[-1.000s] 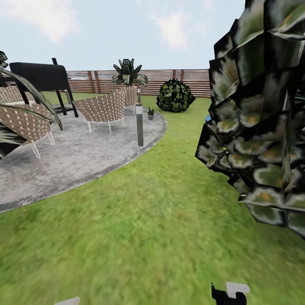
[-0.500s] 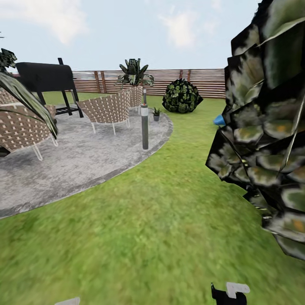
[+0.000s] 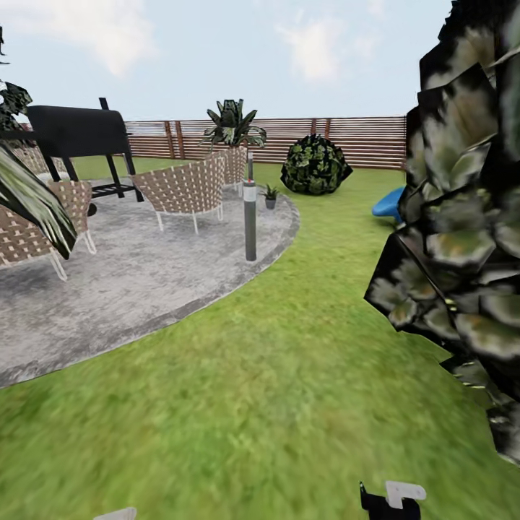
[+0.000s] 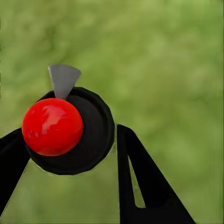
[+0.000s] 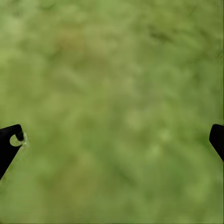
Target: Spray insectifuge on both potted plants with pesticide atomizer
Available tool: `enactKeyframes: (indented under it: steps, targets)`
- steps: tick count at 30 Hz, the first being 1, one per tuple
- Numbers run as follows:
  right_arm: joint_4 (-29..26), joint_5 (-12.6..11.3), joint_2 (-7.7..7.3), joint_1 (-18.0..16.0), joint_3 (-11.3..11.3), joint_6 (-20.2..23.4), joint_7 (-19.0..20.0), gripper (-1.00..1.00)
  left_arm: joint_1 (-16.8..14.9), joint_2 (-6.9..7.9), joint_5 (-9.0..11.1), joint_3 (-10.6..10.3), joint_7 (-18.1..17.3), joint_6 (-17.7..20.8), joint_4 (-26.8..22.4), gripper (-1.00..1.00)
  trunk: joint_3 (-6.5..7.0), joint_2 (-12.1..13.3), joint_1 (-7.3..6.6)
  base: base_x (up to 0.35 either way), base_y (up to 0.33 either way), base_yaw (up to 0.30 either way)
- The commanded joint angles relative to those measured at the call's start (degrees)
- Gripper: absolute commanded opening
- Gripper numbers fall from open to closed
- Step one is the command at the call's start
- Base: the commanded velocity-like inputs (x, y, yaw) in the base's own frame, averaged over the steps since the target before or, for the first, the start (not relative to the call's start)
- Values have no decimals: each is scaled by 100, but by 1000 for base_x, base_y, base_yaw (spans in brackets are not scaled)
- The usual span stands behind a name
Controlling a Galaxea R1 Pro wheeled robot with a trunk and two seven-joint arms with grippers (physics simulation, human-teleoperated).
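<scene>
**Atomizer pinched in the left jaws, garden ahead**

Grass (image 3: 274, 375) covers the near ground in the head view. To the left lies a round grey paved patio (image 3: 137, 282). On the patio stand wicker chairs (image 3: 184, 189), a black grill (image 3: 76, 133) and a slim post lamp (image 3: 250, 217) near the patio's edge.

One small potted plant (image 3: 270, 193) sits in a grey pot at the far rim of the patio, just beyond the post lamp and far from the robot. Behind it a larger spiky plant (image 3: 232, 126) rises from a wicker planter. A round dark bush (image 3: 315, 165) stands in front of the slatted wooden fence (image 3: 361, 137). A blue object (image 3: 390, 204) lies on the lawn, partly hidden by a mass of dark foliage (image 3: 462, 217) close on the right.

In the left wrist view, the left gripper (image 4: 70, 132) has its jaws pinching the pesticide atomizer (image 4: 91, 140). The atomizer is a dark round body with a glossy red ball and a small grey wedge on it, seen end-on over blurred grass. One finger presses its side and the other sits right at its opposite edge.

In the right wrist view, the right gripper (image 5: 115, 135) has its jaws spread wide, with nothing between them, above the grass.
</scene>
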Motion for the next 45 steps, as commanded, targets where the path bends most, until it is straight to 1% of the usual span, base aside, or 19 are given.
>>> enactKeyframes:
  steps: [1, 8, 45]
  targets:
    - [2, -51, 0, -2, 48, -14, -10, 100, -4, -1, 16, 9, -4, -21, 7, -100, -5, -2, 2, 339, 0, 231]
    - [2, -51, -1, -2, 48, -13, -14, 100, -4, -1, 16, 9, -3, -21, 7, -100, -5, -2, 2, 340, 0, 173]
    - [2, -51, -1, -2, 48, -16, -7, 100, -6, -1, 16, 9, -7, -21, 7, -100, -5, -2, 2, 339, 0, 13]
